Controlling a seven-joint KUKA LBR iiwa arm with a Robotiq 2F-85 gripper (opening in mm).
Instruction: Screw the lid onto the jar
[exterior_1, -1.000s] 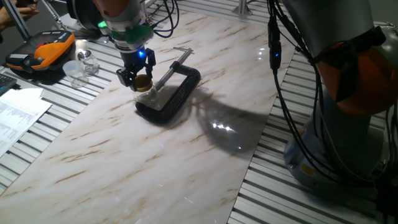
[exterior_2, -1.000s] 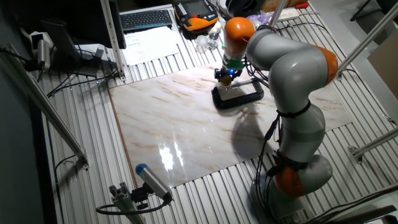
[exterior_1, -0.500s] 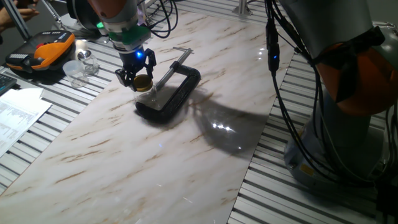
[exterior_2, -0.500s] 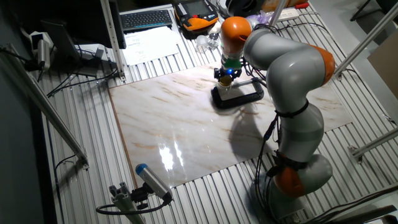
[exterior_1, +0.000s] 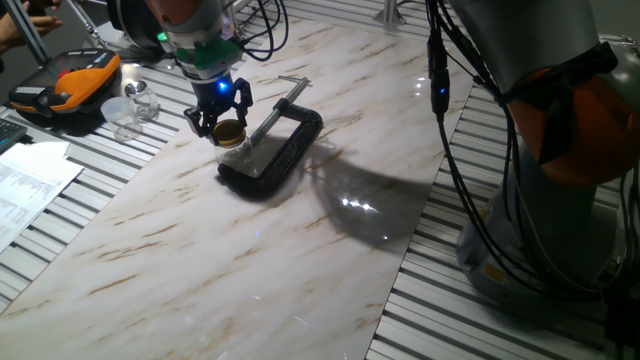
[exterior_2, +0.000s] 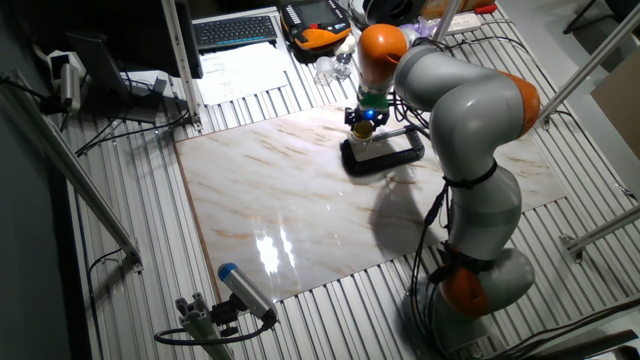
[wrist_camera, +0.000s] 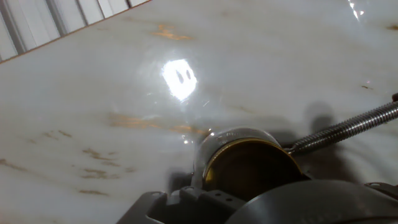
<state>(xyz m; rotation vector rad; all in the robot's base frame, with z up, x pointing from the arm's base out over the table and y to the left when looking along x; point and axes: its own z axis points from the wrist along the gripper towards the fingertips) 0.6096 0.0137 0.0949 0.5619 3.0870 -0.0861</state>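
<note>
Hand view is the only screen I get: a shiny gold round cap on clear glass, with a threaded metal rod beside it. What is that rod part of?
Observer: It is the screw of a black C-shaped metal clamp lying flat on the marble tabletop. The small clear glass jar appears to stand in its opening.
Operator: Where are the robot's fingers?
Observer: The two-finger gripper hangs right over the gold-yellow metal lid, with a blue light glowing on it.
Operator: Anything else nearby?
Observer: An orange-and-black case and clear plastic containers sit off the marble, on the slatted surface.
</note>
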